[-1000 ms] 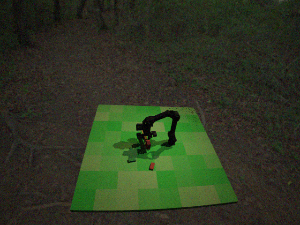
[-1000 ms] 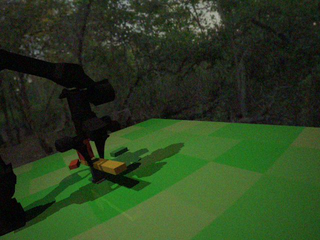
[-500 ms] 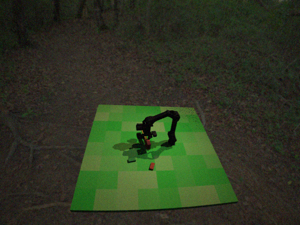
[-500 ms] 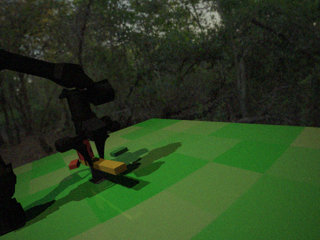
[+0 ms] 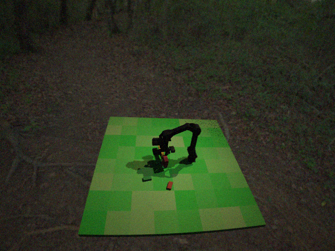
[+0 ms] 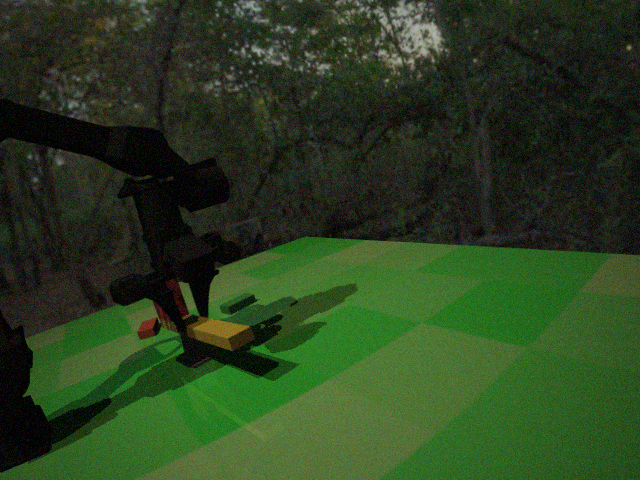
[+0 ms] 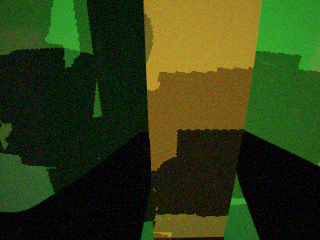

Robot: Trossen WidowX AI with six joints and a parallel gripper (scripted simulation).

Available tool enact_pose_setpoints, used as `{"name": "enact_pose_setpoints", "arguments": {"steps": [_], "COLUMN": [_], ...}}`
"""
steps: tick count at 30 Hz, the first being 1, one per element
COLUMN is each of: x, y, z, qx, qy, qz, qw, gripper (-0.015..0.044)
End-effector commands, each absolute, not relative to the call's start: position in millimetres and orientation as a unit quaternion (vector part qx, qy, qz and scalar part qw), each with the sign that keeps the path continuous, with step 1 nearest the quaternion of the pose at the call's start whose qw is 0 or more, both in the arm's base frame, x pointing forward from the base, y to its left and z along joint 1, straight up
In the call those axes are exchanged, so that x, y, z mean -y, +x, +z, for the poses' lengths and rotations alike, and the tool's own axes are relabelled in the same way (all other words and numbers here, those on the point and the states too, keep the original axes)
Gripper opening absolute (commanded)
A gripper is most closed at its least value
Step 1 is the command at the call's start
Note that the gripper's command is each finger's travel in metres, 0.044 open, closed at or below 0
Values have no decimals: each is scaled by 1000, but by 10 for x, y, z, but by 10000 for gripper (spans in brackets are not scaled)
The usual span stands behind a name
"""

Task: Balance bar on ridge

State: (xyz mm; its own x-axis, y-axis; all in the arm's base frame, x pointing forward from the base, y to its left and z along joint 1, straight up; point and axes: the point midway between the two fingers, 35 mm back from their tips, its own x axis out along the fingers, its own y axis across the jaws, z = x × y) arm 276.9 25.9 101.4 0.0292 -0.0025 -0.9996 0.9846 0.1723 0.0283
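The orange bar (image 6: 219, 332) (image 7: 200, 100) runs between my fingers, clear of the table in the exterior view. A dark red block (image 5: 165, 161) (image 6: 170, 304) stands at the bar's other end, partly behind a finger. My gripper (image 6: 193, 321) (image 7: 192, 142) is shut on the bar. The ridge, a dark narrow support on a flat base (image 6: 192, 360), stands under the bar by the near finger. Whether bar and ridge touch is too dark to tell. The bar looks roughly level.
A small red block (image 5: 169, 185) (image 6: 148, 329) and a small dark green block (image 5: 146, 179) (image 6: 238, 303) lie on the green checkered table (image 5: 151, 200) (image 6: 465, 382). The arm's shadow falls across the table around the ridge.
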Motion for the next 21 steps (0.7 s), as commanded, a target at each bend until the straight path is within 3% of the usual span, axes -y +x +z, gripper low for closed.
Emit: {"name": "enact_pose_setpoints", "arguments": {"steps": [1,21], "x": [-266,-265], "y": [2767,2766], "z": [996,979], "qx": [-535,-535], "qy": [461,461], "qz": [-446,-446], "qw": [550,550], "gripper": [0,0]}}
